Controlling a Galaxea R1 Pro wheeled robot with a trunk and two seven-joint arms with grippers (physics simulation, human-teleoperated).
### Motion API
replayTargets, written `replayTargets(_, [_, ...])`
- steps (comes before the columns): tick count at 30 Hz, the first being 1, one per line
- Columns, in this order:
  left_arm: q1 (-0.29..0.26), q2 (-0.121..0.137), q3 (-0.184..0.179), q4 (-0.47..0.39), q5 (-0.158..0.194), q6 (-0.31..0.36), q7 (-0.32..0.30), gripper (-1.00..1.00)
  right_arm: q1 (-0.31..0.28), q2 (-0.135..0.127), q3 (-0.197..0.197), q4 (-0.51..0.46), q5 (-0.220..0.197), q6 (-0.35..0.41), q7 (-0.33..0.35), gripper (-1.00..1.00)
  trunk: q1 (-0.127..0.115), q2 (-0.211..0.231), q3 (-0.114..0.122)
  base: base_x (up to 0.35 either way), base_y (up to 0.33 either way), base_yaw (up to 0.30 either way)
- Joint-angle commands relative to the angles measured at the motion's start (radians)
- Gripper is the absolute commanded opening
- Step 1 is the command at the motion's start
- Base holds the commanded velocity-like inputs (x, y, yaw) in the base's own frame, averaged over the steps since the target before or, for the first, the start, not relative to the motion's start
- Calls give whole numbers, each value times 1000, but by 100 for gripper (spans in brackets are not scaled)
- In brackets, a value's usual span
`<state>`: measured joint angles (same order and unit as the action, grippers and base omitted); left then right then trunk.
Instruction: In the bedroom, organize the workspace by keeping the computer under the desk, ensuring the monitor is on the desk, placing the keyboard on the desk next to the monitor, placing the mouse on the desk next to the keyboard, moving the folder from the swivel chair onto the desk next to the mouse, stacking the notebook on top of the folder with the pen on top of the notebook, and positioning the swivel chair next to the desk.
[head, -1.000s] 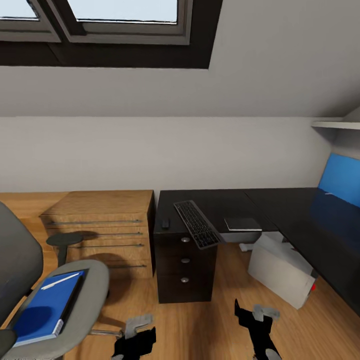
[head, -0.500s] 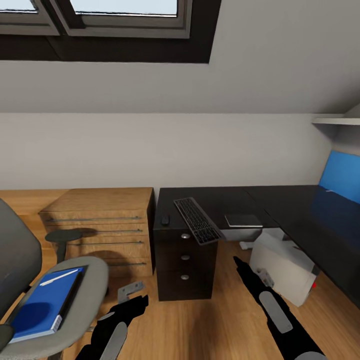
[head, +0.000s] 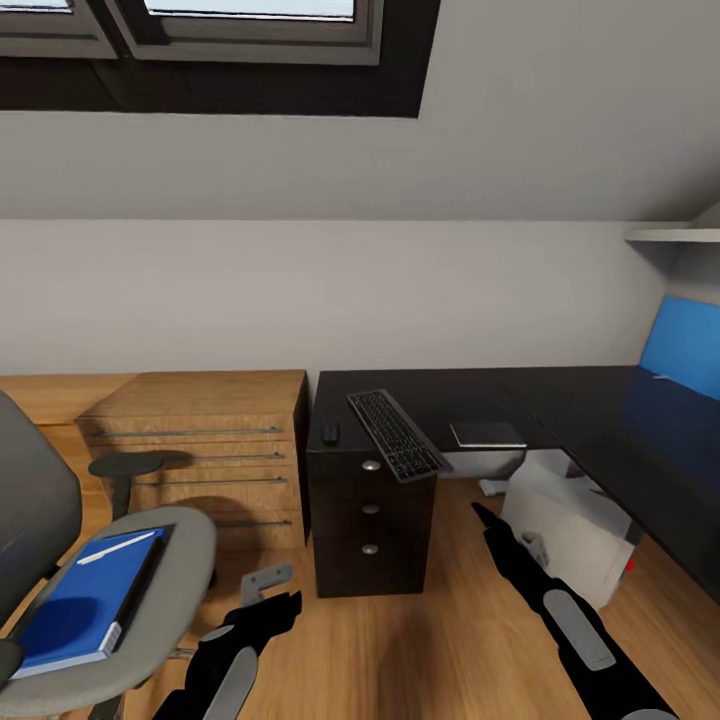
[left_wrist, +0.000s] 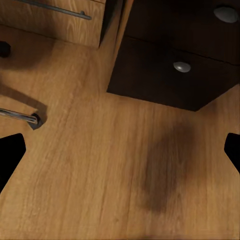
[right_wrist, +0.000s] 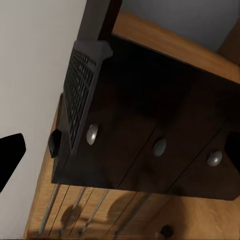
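The black desk (head: 560, 400) carries the keyboard (head: 395, 435), which juts over its front edge, the small mouse (head: 329, 434) to its left and the dark notebook (head: 487, 434) to its right. Under the desk stands the white computer (head: 565, 520). At the left, the grey swivel chair (head: 165, 600) holds the blue folder (head: 85, 600) with the white pen (head: 112, 547) on it. My left gripper (head: 280, 602) hangs open over the floor beside the chair. My right gripper (head: 482, 517) is open and points toward the keyboard (right_wrist: 80, 95) and the drawers (right_wrist: 160, 145). The monitor is out of view.
A light wooden drawer chest (head: 200, 450) stands against the desk's left side. A chrome chair leg with a caster (left_wrist: 30, 118) lies on the wood floor near my left gripper. A blue back panel (head: 685, 345) rises at the far right.
Both arms have risen into view and stretched forward toward the desk. The whole picture has shifted slightly upward; the desk items and the chair's load lie as before.
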<state>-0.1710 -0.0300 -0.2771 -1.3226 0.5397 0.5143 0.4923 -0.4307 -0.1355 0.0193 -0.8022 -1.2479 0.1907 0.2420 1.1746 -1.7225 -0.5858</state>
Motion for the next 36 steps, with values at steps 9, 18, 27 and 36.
replayTargets(9, [-1,-2,-17,15,8,-1,14,100,0,14,92,-12,-5,-4,7,100,23,-43,-20,0,0,0])
replayTargets(18, [-1,-2,-42,39,6,-2,12,100,1,17,126,-86,-8,-5,9,100,57,-106,-48,0,0,3])
replayTargets(27, [-1,-2,-73,45,8,-2,13,100,1,15,126,-92,-9,2,11,100,69,-127,-57,0,0,27])
replayTargets(36, [-1,-1,-115,67,6,-5,13,100,1,9,104,-78,-122,145,10,100,69,-127,-57,0,0,1])
